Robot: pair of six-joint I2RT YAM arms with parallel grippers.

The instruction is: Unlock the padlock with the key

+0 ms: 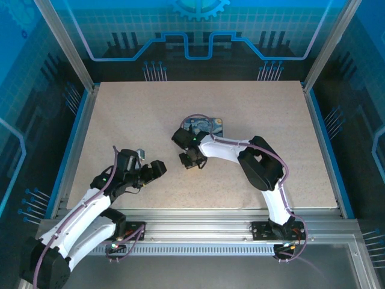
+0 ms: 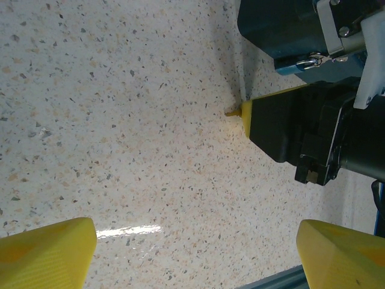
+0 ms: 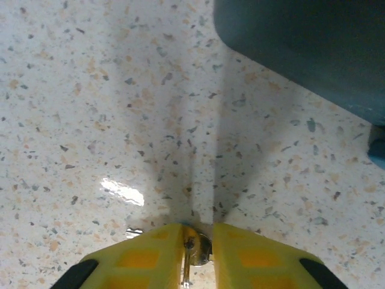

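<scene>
Key [image 3: 194, 248] pinched between the yellow pads of the right gripper [image 3: 197, 229], low over the table [image 1: 120, 120] near its middle, just on the near side of a blue patterned item [image 1: 207, 124]. The pads stood almost together, with only the thin metal between them. Left gripper [image 2: 195, 244] hovered nearby, fingers wide apart and empty. To do the pickup well, the pinch should be seated squarely on the bow before lifting (a grip on one edge would likely let it swivel). Long axis appeared to run across the finger gap, the round metal seen face-on; the tip showed left of the pads.
</scene>
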